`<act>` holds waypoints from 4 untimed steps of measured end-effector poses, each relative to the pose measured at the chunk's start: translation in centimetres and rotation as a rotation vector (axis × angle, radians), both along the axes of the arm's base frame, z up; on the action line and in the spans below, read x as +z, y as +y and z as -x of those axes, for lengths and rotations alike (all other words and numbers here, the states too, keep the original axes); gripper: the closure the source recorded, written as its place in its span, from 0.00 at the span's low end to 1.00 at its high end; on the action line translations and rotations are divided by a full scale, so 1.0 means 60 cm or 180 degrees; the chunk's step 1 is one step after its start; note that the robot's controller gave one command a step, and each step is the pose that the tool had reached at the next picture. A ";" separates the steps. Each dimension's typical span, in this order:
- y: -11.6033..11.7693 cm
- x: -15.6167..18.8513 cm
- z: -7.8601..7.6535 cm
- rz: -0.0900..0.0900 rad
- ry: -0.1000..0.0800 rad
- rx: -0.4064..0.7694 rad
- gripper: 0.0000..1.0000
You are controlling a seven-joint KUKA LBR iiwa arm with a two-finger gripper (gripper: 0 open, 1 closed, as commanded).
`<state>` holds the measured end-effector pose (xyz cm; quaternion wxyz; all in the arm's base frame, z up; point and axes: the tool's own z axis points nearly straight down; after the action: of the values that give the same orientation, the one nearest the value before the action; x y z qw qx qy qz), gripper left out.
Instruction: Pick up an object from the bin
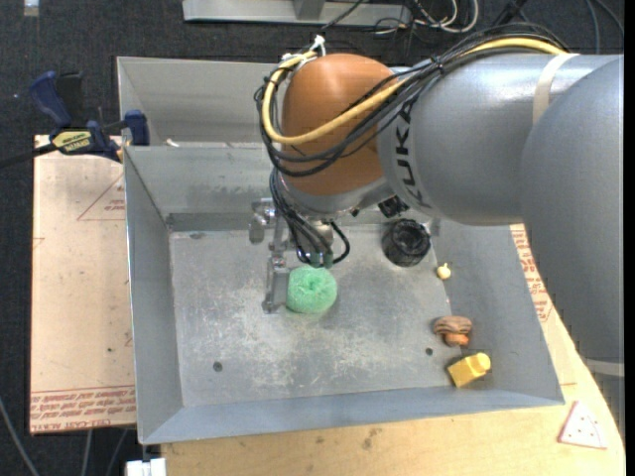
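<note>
My gripper [288, 291] hangs low in the middle of the bin, under the arm's orange cover. A round green spongy ball [312, 291] lies on the bin floor right against it. One metal finger [272, 288] stands just left of the ball and touches or nearly touches it. The other finger is hidden behind the ball and the wrist, so I cannot see whether the ball sits between the two. A black round ring-shaped thing [406, 242] lies to the right of the gripper, near the back.
A brown and orange lump [452, 330] and a yellow block [467, 368] lie near the bin's front right corner. A tiny pale piece [444, 271] sits by the right wall. The big grey arm covers the bin's upper right.
</note>
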<state>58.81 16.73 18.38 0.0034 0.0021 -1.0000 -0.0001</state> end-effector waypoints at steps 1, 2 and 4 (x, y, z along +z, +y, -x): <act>-0.001 0.008 -0.003 -0.0004 -0.0025 -0.0010 0.00; -0.056 -0.031 -0.014 -0.0009 -0.0033 0.0223 0.00; -0.200 -0.152 -0.010 -0.0005 -0.0029 0.0415 1.00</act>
<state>59.40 4.75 9.26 -0.0012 0.0671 -0.9977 -0.0007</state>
